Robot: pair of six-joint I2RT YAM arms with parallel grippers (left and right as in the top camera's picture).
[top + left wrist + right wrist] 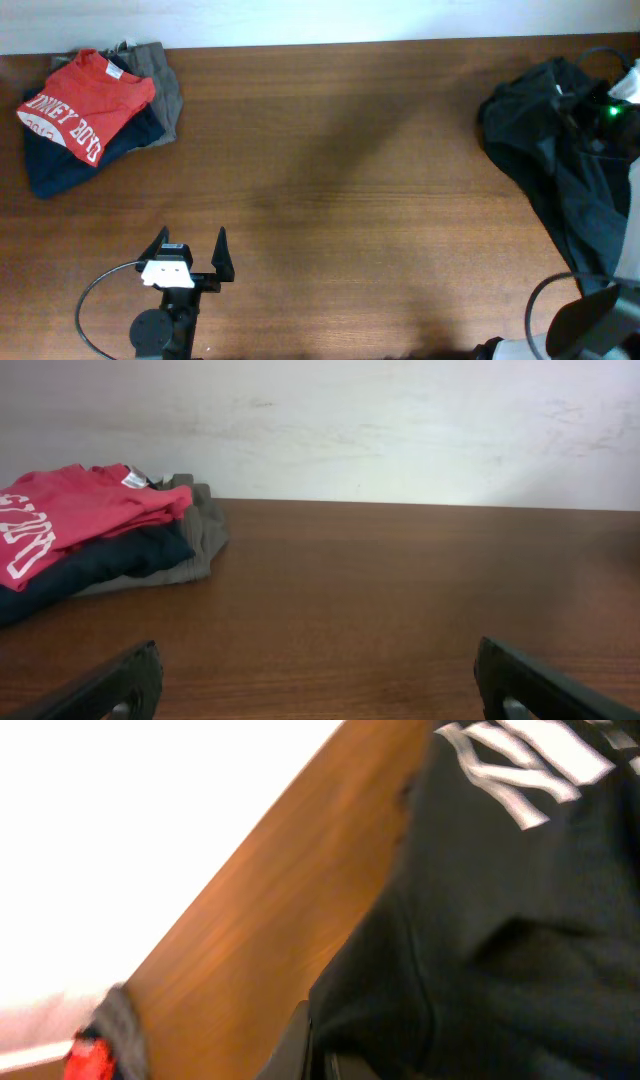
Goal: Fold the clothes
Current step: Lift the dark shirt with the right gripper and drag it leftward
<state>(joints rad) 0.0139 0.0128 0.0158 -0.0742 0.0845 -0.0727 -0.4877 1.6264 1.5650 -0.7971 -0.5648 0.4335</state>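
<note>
Wooden desk (pixel 350 200), folded stack (pixel 95 110) far left: my left pincer (pixel 191 240) hangs released, my right pincer (pixel 597 108) (clench: cannot tell) sits amid the crumpled black T-shirt (pixel 550 170) far right, which, I judge, next needs dragging centreward and spreading flat.

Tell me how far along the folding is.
Done: a folded stack, red on top, sits at the far left. In hand: the right hand is at the crumpled black shirt on the right; whether it grips is unclear. To do: fold that shirt; the left hand hovers open and empty.
</note>
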